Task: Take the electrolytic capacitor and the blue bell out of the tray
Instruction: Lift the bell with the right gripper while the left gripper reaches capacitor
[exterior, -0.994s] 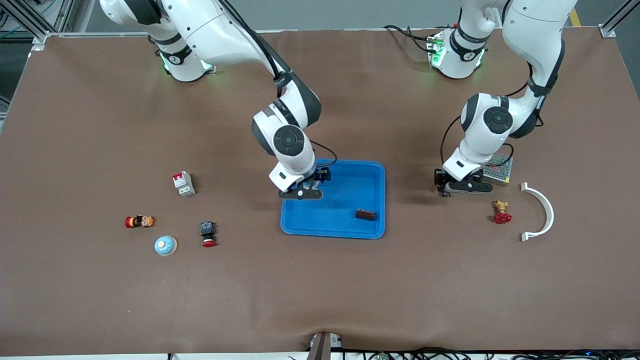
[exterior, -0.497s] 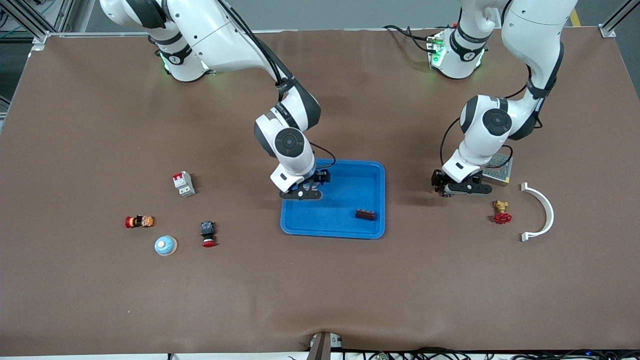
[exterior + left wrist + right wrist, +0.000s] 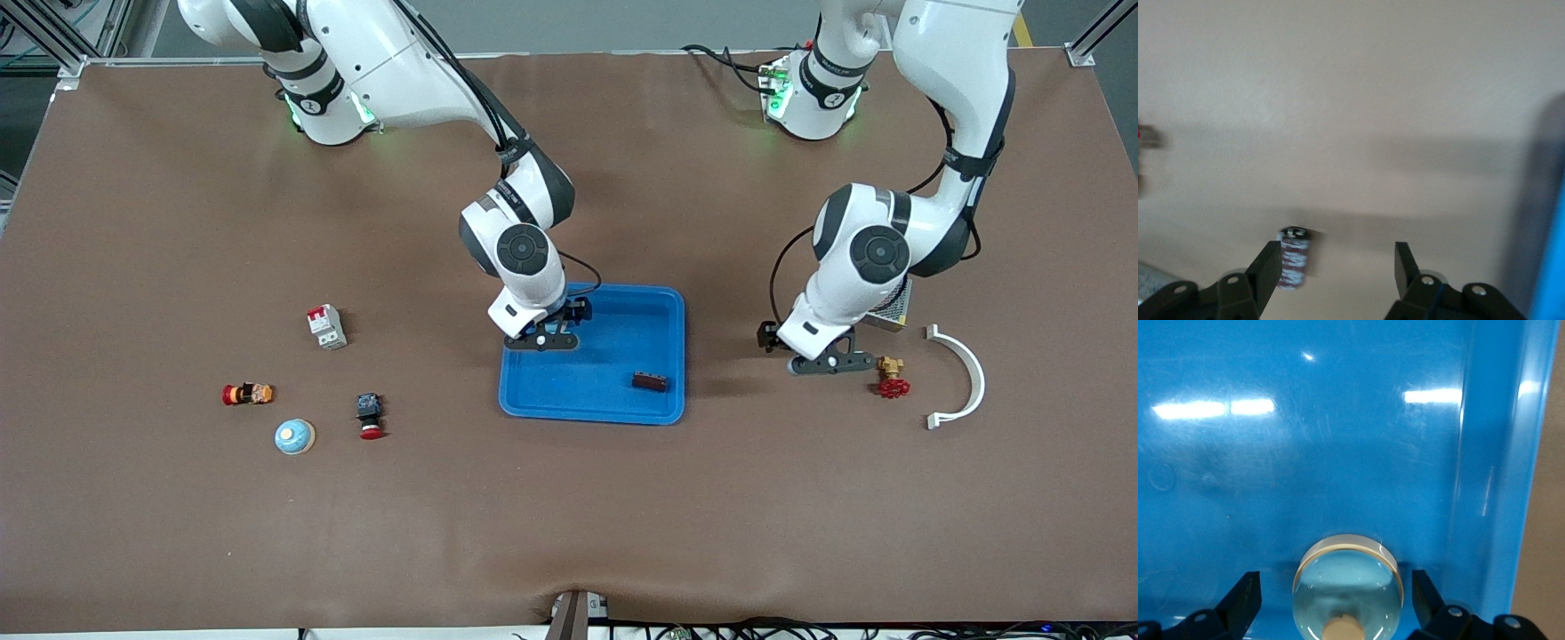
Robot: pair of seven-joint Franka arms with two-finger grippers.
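The right claw [image 3: 1335, 600] is over the blue tray [image 3: 622, 404], at the tray's end toward the right arm, its fingers spread wide and apart from the bell [image 3: 1347, 587] that sits between them in the tray. The left claw [image 3: 1338, 270] hangs over the bare tabletop [image 3: 569, 516] between the tray and the red valve [image 3: 892, 377]; its fingers are parted, and the capacitor [image 3: 1293, 259] is on the table below, so it is not held.

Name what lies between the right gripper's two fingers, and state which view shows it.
The bell rests on the floor of the blue tray inside the open right gripper, clear of both fingers. The right wrist view shows it.
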